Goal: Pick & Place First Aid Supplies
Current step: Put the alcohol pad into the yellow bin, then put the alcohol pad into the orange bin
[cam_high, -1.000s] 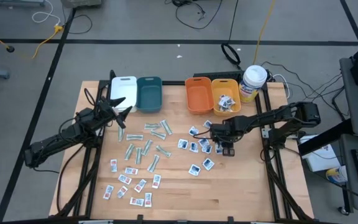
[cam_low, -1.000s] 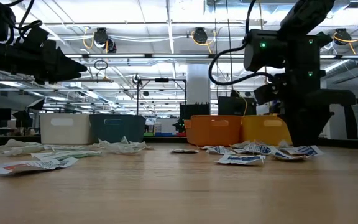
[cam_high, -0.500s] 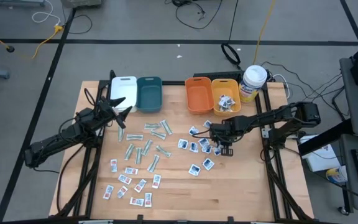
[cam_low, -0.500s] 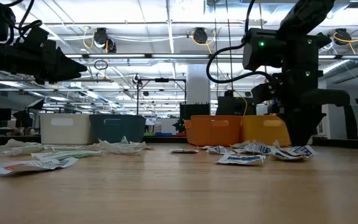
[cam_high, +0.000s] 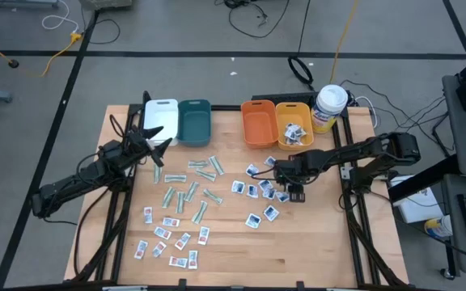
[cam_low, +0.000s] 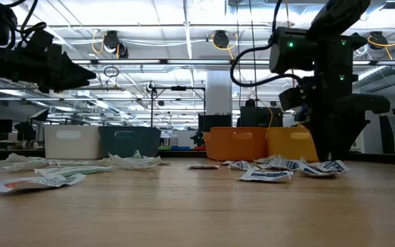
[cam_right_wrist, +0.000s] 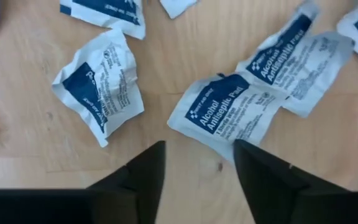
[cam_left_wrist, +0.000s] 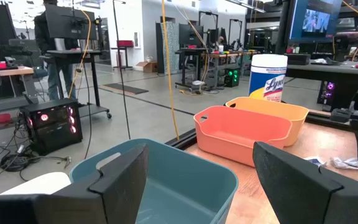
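The first aid supplies lie flat on the wooden table: blue-print packets [cam_high: 253, 190], pale-green strips [cam_high: 188, 190] and red-print packets [cam_high: 168, 238]. My right gripper [cam_high: 288, 191] points down over the blue-print packets. In its wrist view it [cam_right_wrist: 197, 146] is open, with bare wood between its fingers. A flat antiseptic-pad packet [cam_right_wrist: 229, 115] and a crumpled one [cam_right_wrist: 101, 84] lie just past the fingertips. My left gripper [cam_high: 156, 137] waits open and level, beside the teal bin [cam_left_wrist: 166, 174].
A white bin [cam_high: 160, 117], the teal bin [cam_high: 194, 121], an orange bin [cam_high: 257, 123] and a yellow-orange bin [cam_high: 294, 125] holding a few blue-print packets stand in a row at the far edge. A white canister [cam_high: 328, 107] stands at the far right.
My right gripper has stayed over the blue-print packets. In the low view its fingers narrowed toward each other half a second ago and now stand wider apart. No packet has left the table.
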You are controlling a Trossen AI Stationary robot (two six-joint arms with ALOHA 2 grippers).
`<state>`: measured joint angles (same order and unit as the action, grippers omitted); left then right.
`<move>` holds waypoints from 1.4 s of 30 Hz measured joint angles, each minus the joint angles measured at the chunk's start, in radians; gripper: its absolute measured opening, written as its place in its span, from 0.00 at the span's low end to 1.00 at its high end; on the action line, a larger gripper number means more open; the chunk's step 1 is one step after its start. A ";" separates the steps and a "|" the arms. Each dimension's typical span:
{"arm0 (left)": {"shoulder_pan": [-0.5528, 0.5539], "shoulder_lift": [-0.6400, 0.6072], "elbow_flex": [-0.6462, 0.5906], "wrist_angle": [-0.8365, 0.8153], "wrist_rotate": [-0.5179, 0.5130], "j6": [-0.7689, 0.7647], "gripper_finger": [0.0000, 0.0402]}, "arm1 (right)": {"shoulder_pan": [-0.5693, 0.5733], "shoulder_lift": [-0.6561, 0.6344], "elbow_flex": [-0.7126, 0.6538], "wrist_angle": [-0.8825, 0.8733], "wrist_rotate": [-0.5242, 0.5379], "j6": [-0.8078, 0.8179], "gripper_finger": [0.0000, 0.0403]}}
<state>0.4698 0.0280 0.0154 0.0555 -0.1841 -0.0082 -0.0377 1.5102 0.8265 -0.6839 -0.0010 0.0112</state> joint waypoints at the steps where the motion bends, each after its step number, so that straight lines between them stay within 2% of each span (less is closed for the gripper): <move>1: 0.000 0.000 0.000 0.000 0.000 0.000 0.74 | 0.000 0.002 0.000 -0.001 0.000 -0.010 0.49; 7: 0.000 0.000 0.000 0.000 0.000 0.000 0.74 | 0.000 0.002 0.000 0.013 0.005 -0.051 0.53; 14: 0.000 0.000 0.000 0.000 0.000 0.000 0.74 | 0.000 0.030 0.000 0.075 0.022 -0.052 0.49; 19: 0.000 0.000 0.000 0.000 0.000 0.000 0.74 | -0.001 0.076 0.005 0.074 -0.019 -0.064 0.44; 24: 0.000 0.000 0.000 0.000 0.000 0.000 0.74 | -0.001 0.087 0.004 0.078 -0.028 -0.129 0.33; 29: 0.000 0.000 0.000 0.000 0.000 0.000 0.74 | -0.002 0.088 0.003 0.092 -0.029 -0.132 0.09; 31: 0.000 0.000 0.000 0.000 0.000 0.000 0.74 | -0.002 0.088 0.003 0.093 -0.029 -0.132 0.03; 37: 0.000 0.000 0.000 0.000 0.000 0.000 0.74 | -0.003 0.050 0.022 0.021 -0.030 -0.124 0.03; 42: 0.000 0.000 0.000 0.001 0.000 0.000 0.74 | -0.007 0.033 0.130 -0.096 -0.028 -0.135 0.01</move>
<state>0.4694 0.0277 0.0154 0.0562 -0.1839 -0.0080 -0.0443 1.5432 0.9562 -0.7797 -0.0293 -0.1233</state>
